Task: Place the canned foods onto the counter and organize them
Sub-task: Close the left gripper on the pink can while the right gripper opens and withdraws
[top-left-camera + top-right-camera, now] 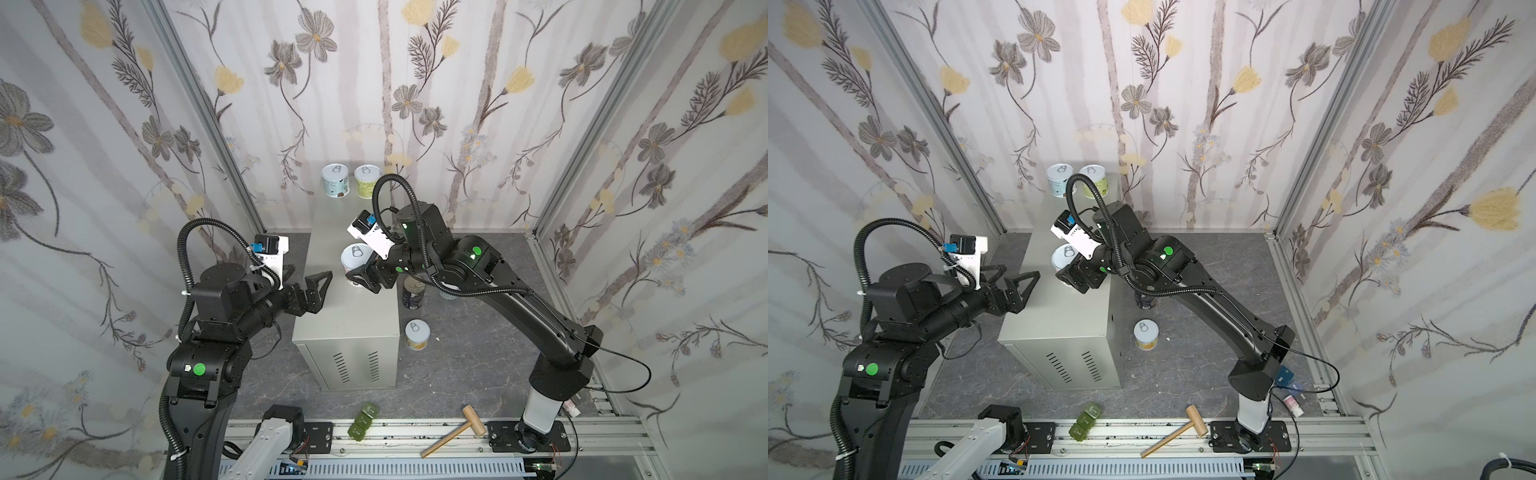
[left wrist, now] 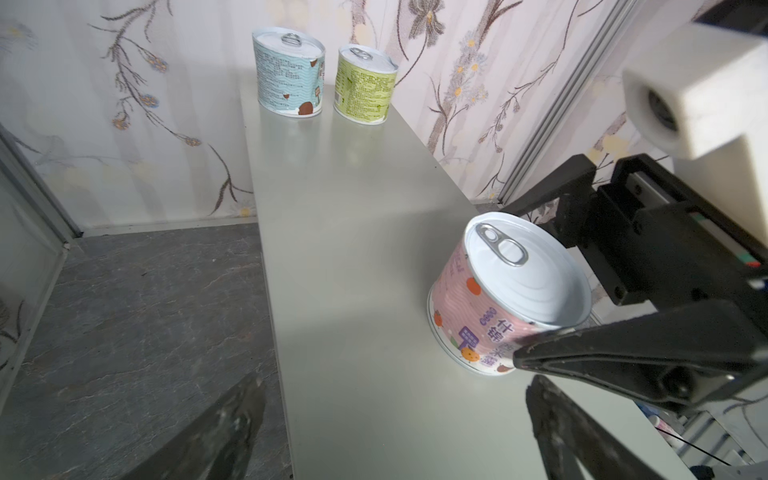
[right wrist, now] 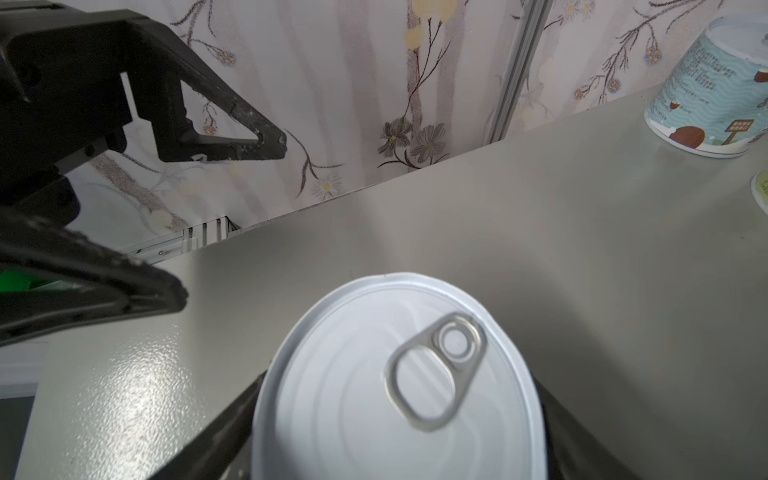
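The counter (image 1: pixel 353 324) (image 2: pixel 353 249) carries three canned foods. A blue can (image 1: pixel 335 180) (image 2: pixel 289 70) and a green can (image 1: pixel 367 182) (image 2: pixel 365 87) stand side by side at its far end. A pink can (image 1: pixel 356 254) (image 2: pixel 478 316) (image 3: pixel 374 374) stands upright near its right edge. My right gripper (image 1: pixel 359 278) (image 3: pixel 397 407) has one finger on each side of the pink can; whether they press it is hidden. My left gripper (image 1: pixel 309 274) (image 2: pixel 395 382) hovers open and empty over the counter's left edge. A dark navy can (image 1: pixel 412 293) and a yellow can (image 1: pixel 417 334) stand on the floor.
Part of another pale can (image 1: pixel 448 294) shows under the right arm. A green block and a wooden mallet (image 1: pixel 453 430) lie by the front rail. Flowered walls close in the back and both sides. The counter's vent slits (image 1: pixel 357 365) face the front.
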Robot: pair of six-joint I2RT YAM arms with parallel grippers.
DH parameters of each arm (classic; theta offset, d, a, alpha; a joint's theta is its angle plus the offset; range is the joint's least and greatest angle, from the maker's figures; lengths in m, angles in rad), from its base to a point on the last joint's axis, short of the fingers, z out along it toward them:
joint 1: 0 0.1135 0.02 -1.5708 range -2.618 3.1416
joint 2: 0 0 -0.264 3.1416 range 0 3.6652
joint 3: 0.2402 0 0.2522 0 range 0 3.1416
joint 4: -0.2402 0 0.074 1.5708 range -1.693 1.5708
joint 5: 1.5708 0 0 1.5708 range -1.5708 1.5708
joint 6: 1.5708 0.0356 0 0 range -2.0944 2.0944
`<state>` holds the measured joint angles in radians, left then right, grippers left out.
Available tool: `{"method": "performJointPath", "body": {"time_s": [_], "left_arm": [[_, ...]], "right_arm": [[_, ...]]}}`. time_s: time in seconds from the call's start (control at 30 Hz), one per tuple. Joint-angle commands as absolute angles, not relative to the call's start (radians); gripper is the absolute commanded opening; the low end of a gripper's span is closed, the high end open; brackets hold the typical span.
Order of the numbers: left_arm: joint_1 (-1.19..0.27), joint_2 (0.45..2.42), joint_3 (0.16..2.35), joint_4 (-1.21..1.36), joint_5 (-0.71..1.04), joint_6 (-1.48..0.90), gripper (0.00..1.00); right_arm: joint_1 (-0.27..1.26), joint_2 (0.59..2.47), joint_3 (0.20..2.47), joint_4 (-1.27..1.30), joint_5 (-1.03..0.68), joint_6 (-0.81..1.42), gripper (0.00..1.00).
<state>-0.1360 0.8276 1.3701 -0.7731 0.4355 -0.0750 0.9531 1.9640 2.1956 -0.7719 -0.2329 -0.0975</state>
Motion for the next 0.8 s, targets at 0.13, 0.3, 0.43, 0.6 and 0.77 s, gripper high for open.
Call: {"method": "performJointPath", "body": {"time_s": [0.13, 0.3, 0.43, 0.6, 0.77], "left_arm": [[-0.148, 0.839, 1.362, -0.731, 0.679, -0.089, 1.00], [-0.216, 0.850, 1.351, -0.705, 0.659, -0.092, 1.00], [-0.321, 0.874, 1.362, -0.687, 0.526, -0.072, 1.00], [-0.454, 0.923, 1.395, -0.673, 0.326, -0.025, 1.00], [-0.507, 0.976, 1.416, -0.643, 0.228, -0.005, 0.97]], "right_arm": [[0.923, 1.873, 2.164, -0.717, -0.257, -0.071, 0.94], [0.866, 1.725, 2.012, -0.660, -0.241, -0.043, 1.00], [0.793, 1.589, 1.854, -0.591, -0.232, -0.015, 1.00], [0.741, 1.450, 1.707, -0.541, -0.210, 0.000, 1.00], [0.716, 1.373, 1.625, -0.518, -0.202, 0.005, 1.00]]}}
